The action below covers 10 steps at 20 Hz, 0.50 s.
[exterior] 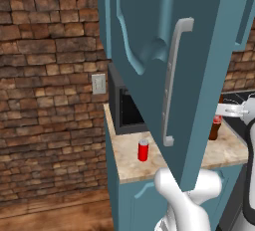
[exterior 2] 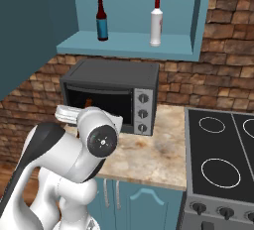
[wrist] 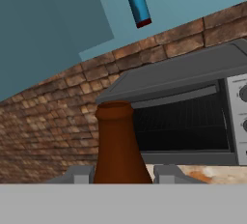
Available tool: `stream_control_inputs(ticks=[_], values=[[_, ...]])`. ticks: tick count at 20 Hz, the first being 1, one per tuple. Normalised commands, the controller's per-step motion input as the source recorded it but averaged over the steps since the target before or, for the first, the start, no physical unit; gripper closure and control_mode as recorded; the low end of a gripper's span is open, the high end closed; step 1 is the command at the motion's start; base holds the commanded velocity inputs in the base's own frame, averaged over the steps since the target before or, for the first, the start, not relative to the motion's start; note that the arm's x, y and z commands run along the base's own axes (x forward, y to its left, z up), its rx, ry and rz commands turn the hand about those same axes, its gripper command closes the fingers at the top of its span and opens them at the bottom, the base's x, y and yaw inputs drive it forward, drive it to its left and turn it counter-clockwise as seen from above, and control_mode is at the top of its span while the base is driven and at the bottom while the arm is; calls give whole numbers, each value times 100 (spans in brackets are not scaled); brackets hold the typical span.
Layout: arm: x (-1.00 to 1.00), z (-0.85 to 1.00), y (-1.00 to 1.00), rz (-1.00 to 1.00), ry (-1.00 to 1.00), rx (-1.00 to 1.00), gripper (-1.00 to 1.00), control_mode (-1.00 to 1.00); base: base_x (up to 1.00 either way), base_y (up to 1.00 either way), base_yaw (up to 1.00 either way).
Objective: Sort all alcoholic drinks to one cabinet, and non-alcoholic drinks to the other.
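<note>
My gripper (wrist: 123, 175) is shut on the neck of a dark brown cola-style bottle (wrist: 117, 146), with a fingertip against each side. From the left base view this bottle (exterior: 215, 128) with its red label is upright at the counter's right, and the gripper (exterior: 222, 109) is at its neck. A small red can (exterior: 143, 150) stands on the counter in front of the toaster oven. In the open upper cabinet (exterior 2: 124, 43) stand a pale whitish bottle with a red cap (exterior 2: 156, 23) and a dark bottle with a blue label (exterior 2: 102, 22).
An open teal cabinet door (exterior: 164, 65) hangs in front of the left base camera. A toaster oven (exterior 2: 111, 95) sits on the counter (exterior 2: 149, 157) under the shelf. A black stove (exterior 2: 221, 159) lies to the right, with a brick wall behind.
</note>
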Motion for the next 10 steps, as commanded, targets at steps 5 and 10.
stream_control_inputs(ticks=[5, 10], values=[[-1, 0, 11, -9, 0, 0, 100, -100, 0, 0, 0], [0, 0, 1, -5, 0, 0, 100, 100, -8, 0, -2]])
